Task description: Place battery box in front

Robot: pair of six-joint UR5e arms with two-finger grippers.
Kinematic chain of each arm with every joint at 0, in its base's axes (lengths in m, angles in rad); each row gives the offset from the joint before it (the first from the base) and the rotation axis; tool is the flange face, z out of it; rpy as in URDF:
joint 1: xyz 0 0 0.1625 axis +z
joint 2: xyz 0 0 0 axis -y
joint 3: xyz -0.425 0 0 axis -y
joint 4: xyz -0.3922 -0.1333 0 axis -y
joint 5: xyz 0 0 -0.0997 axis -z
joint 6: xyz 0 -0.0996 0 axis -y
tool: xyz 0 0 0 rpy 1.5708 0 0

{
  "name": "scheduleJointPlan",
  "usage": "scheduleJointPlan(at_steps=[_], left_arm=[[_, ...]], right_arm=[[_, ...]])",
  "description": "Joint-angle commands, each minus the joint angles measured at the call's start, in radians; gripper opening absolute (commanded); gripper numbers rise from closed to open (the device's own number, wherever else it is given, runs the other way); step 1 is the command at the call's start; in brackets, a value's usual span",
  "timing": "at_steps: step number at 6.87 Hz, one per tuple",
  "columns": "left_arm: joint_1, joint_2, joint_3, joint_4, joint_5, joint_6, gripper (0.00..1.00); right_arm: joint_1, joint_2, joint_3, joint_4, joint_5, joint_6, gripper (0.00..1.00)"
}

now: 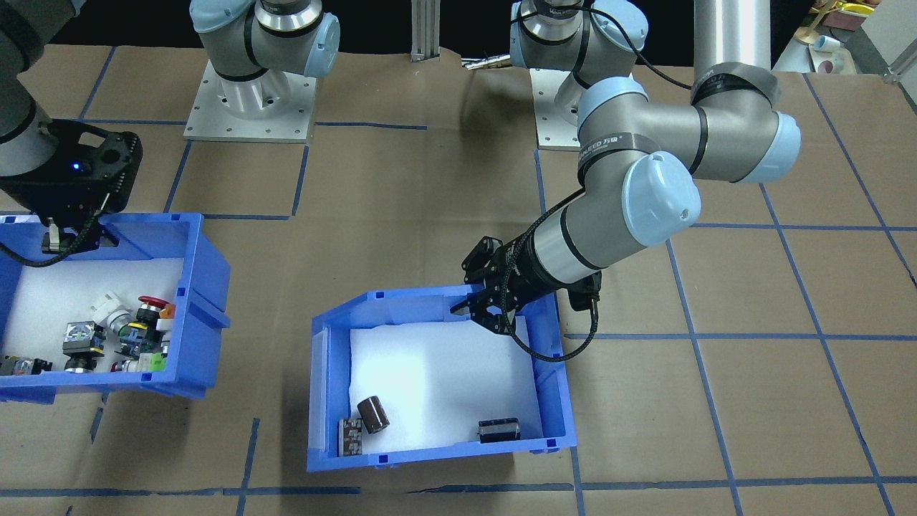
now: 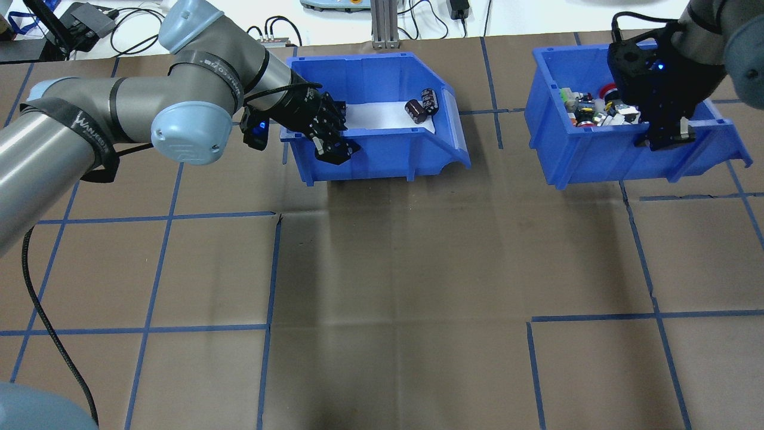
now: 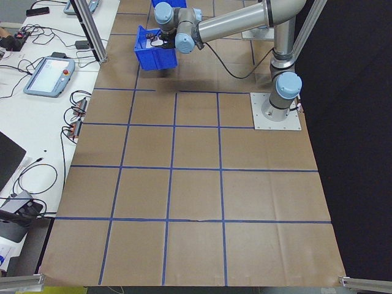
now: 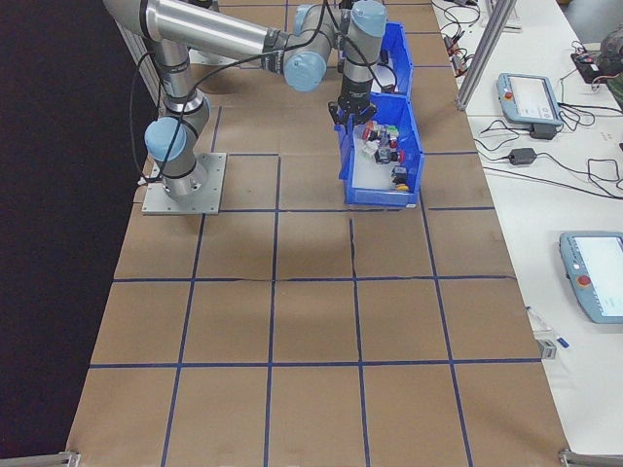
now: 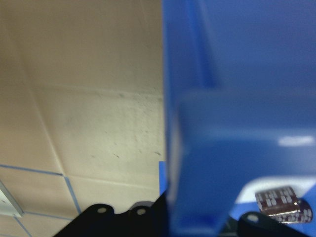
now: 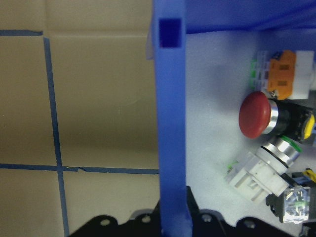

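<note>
Brown paper-covered table (image 2: 394, 269) with blue tape grid nearest, bare in the foreground. Far left of centre: blue plastic battery box (image 2: 382, 149) with white foam floor and dark cylinder batteries (image 2: 421, 106) at its right end. Left gripper (image 2: 331, 146) clamped over the box's near-left wall, one finger inside, one outside. Far right: blue plastic bin of colourful push-button switches (image 2: 603, 158); right gripper (image 2: 665, 140) straddles its near wall, gripping it.
</note>
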Motion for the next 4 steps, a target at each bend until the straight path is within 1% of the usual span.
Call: scheduleJointPlan(at_steps=[1,2,3,4], left_arm=[[-0.003,-0.078,0.006,0.210,-0.011,-0.027,0.00],[-0.012,-0.109,0.005,0.249,-0.012,-0.033,0.00],[-0.016,-0.115,-0.012,0.254,-0.014,-0.033,0.00],[-0.010,-0.121,-0.014,0.257,-0.070,-0.035,0.00]], right_arm=[[-0.036,-0.116,0.145,-0.063,0.000,-0.042,0.04],[-0.036,-0.140,0.185,-0.099,-0.003,-0.042,0.04],[-0.035,-0.142,0.195,-0.103,-0.003,-0.042,0.04],[-0.033,-0.142,0.195,-0.101,-0.001,-0.040,0.04]])
